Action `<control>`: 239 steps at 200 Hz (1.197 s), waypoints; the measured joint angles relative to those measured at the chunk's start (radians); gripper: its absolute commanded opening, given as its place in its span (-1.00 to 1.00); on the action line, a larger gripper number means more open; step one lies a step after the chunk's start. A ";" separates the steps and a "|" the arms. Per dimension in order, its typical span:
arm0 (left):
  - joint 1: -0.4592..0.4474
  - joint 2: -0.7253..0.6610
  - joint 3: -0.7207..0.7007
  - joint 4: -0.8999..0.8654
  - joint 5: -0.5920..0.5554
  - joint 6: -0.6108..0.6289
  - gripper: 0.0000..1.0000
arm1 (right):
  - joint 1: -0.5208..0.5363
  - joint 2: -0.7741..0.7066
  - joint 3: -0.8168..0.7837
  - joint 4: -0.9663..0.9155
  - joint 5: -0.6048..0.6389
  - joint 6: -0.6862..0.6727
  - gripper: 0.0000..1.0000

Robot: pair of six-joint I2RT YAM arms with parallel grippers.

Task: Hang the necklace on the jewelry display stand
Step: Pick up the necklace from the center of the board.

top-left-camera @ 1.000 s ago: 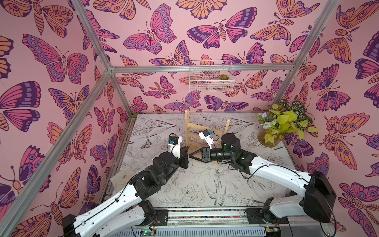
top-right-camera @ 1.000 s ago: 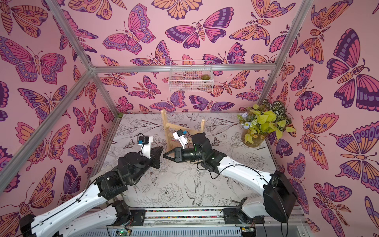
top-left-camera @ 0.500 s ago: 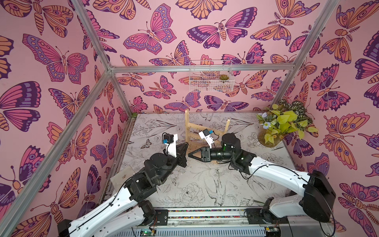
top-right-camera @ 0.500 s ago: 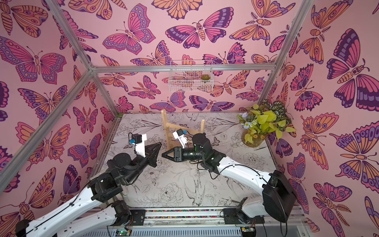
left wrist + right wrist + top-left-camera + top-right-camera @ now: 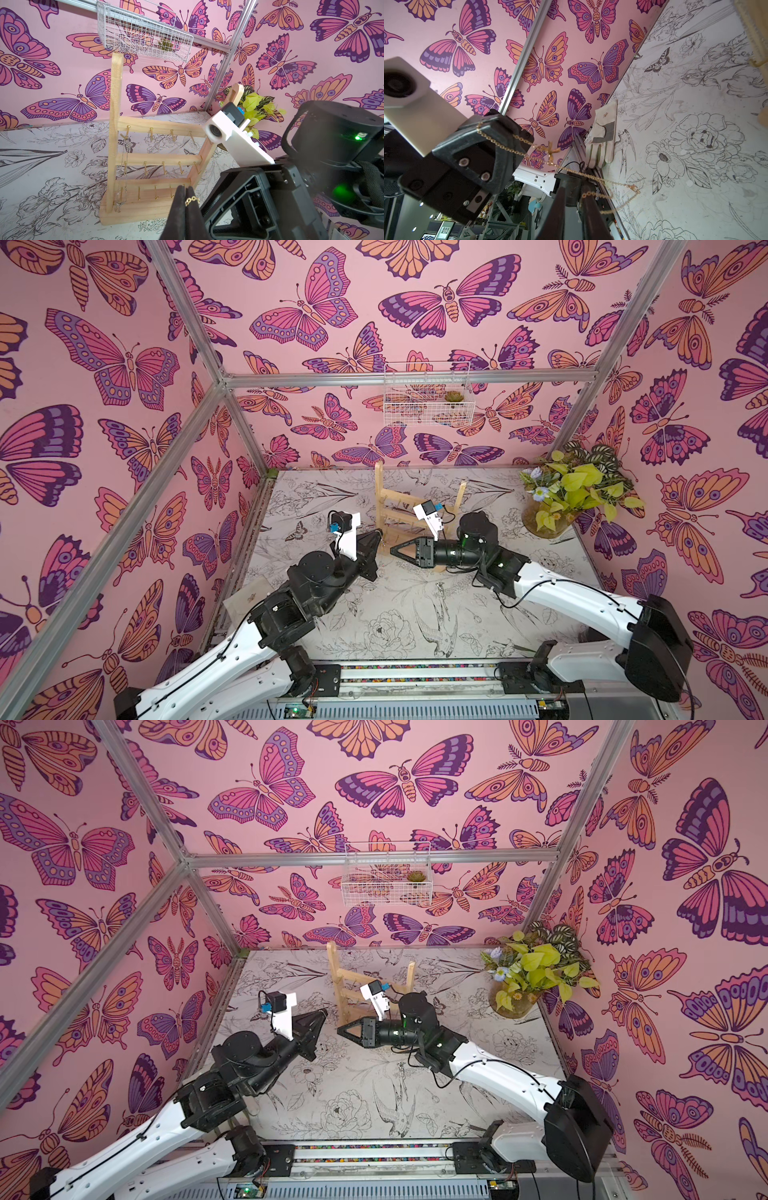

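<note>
Ahead of both claws, on the white tabletop printed with line-drawn flowers and birds (image 5: pixel 374 635), stands the pale wooden ladder-shaped jewelry display stand (image 5: pixel 379 489). The black left claw (image 5: pixel 377 534), nearer the stand's base, is clamped shut. The black right claw (image 5: pixel 392 549) points at it from just beside, its jaws narrowly parted. Behind the left claw, by the table's edge, lies a cream work glove (image 5: pixel 604 128). The gold link necklace (image 5: pixel 551 150) is pinched in the left claw's tip. With a small pendant midway, it sags through open air to the right claw and lies over one finger there; I cannot tell whether it is caught or only draped. A second thread-thin chain (image 5: pixel 118 204) already hangs down the stand's upright farther from the right claw, below one of the small gold hooks (image 5: pixel 151 133). A second ago the two claw tips were almost touching. Since then the left claw has drawn off toward the stand, and the right claw's jaws have stayed about as they were. I judge the chain is being spread into a loop between the claws, so the hanging proper is not yet begun: no part of this necklace touches a hook. No brand, label or legible writing shows; a screen beyond the table is too small to read.
</note>
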 measured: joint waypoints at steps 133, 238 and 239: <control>0.089 0.111 0.046 0.089 0.041 0.052 -1.00 | -0.099 -0.034 0.164 -0.179 0.067 -0.152 -0.74; 0.233 0.291 0.106 0.245 0.191 0.044 -1.00 | -0.190 0.062 0.306 -0.290 0.060 -0.251 -0.72; 0.233 0.292 0.106 0.245 0.192 0.044 -1.00 | -0.191 0.062 0.306 -0.290 0.060 -0.251 -0.72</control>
